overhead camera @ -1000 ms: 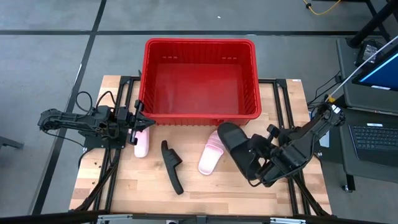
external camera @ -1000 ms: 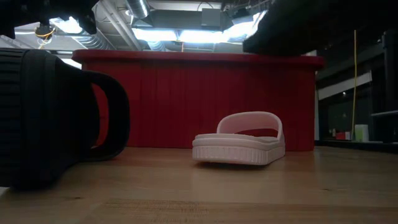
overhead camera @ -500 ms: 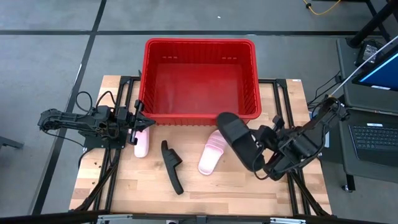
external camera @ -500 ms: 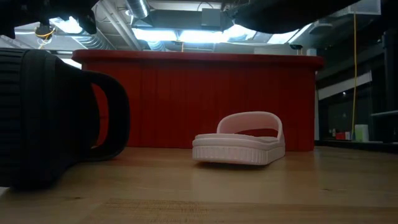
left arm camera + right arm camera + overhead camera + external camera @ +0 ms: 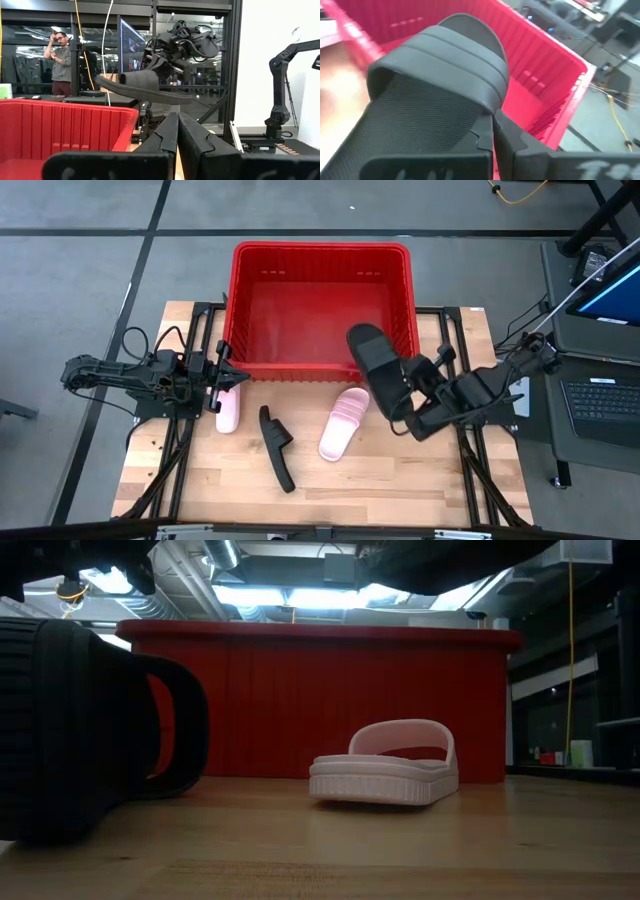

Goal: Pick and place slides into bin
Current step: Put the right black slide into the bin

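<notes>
The red bin (image 5: 320,305) stands at the table's far middle. My right gripper (image 5: 408,398) is shut on a black slide (image 5: 378,368), which is in the air with its toe end over the bin's near right corner; it also shows in the left wrist view (image 5: 145,87). A second black slide (image 5: 276,445) lies on its side at the near middle. One pink slide (image 5: 344,423) rests on its sole beside it. Another pink slide (image 5: 228,410) lies at the left, just near of my left gripper (image 5: 228,377), which is shut and empty. My right gripper pinches the black slide's sole at its side edge (image 5: 481,131), just behind the ribbed strap (image 5: 450,55), between its two fingers. The fingers come from the table's right and near side. The slide is lifted clear of the table, sole down, toe toward the bin.
The bin's near wall (image 5: 320,700) rises behind the pink slide (image 5: 385,765) in the low view. The lying black slide (image 5: 90,730) fills that view's left. Bare wood lies along the table's near edge. A person stands in the room beyond (image 5: 60,60).
My right gripper has carried the black slide up and toward the table's far edge, to the bin's near right corner. The slide has stayed in the hold and has turned so that its toe points over the bin. My left arm has kept still.
</notes>
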